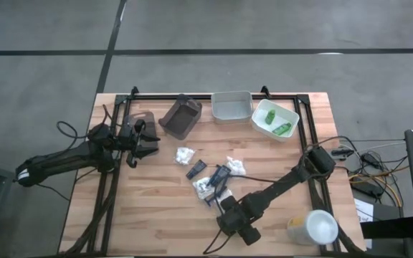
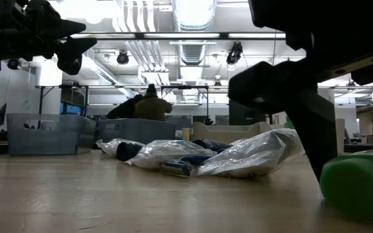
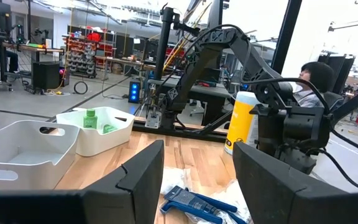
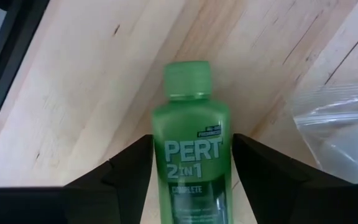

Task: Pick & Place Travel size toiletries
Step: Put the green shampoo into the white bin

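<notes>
My right gripper (image 4: 192, 186) is low over the table's near middle (image 1: 228, 210). It is shut on a bright green bottle (image 4: 191, 143) labelled PERT 2 IN 1. In the low view that green bottle (image 2: 361, 181) lies on the wood beside one dark finger (image 2: 316, 139). Just beyond it lie loose toiletries: white crinkly packets (image 1: 185, 154), a dark flat tube (image 1: 196, 170) and a mixed pile (image 1: 217, 180). Two more green bottles (image 1: 278, 123) lie in the white tray (image 1: 292, 113). My left gripper (image 3: 197, 186) is open, raised at the table's left (image 1: 138, 140). My right gripper holds the green bottle by its body (image 4: 219, 155), below the cap, one finger on each long side. The fingers (image 4: 135, 168) come along the bottle from its bottom end, slanting down. The bottle lies flat on the wood, its cap (image 4: 187, 78) pointing away from the gripper.
A brown tray (image 1: 181, 116), a grey tray (image 1: 231, 106) and the white tray stand along the far edge. A big white cup (image 1: 320, 228) stands near the right near corner. A clear crinkly bag (image 4: 340, 124) lies close beside the bottle. A person sits beyond the table (image 3: 316, 78).
</notes>
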Controlling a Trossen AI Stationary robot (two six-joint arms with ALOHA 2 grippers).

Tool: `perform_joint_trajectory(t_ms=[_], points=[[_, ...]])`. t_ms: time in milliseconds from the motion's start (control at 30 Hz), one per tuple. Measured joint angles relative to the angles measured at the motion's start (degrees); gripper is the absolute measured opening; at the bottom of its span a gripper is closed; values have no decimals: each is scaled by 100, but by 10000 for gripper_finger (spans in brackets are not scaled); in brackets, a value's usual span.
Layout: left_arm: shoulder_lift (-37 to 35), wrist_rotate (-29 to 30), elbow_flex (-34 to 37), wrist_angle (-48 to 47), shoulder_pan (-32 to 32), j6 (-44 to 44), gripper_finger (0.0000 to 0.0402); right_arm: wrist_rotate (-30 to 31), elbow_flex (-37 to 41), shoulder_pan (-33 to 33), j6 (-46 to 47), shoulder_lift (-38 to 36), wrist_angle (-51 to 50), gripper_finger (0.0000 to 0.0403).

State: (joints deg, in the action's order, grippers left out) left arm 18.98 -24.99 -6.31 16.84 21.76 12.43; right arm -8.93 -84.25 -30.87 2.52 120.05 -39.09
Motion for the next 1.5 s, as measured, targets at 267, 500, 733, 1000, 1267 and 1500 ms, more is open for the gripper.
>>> perform_joint_trajectory(t_ms=[267,500,733,1000,1267,1500], points=[[0,0,0,2,2,0,198,-2,13,8,68,-9,7,147],[0,0,2,0,0,0,198,-341,26,52,334,-117,-20,131],[0,-2,0,2,2,0,198,-339,36,92,366,-738,-125,138],[2,-1,0,2,1,0,198,-313,138,434,328,-1891,-205,139],[-7,317,2,174,2,-76,198,-310,199,1015,287,-2997,-269,139],[-7,546,2,225,0,236,198,-308,210,1940,-128,-3556,-359,141]])
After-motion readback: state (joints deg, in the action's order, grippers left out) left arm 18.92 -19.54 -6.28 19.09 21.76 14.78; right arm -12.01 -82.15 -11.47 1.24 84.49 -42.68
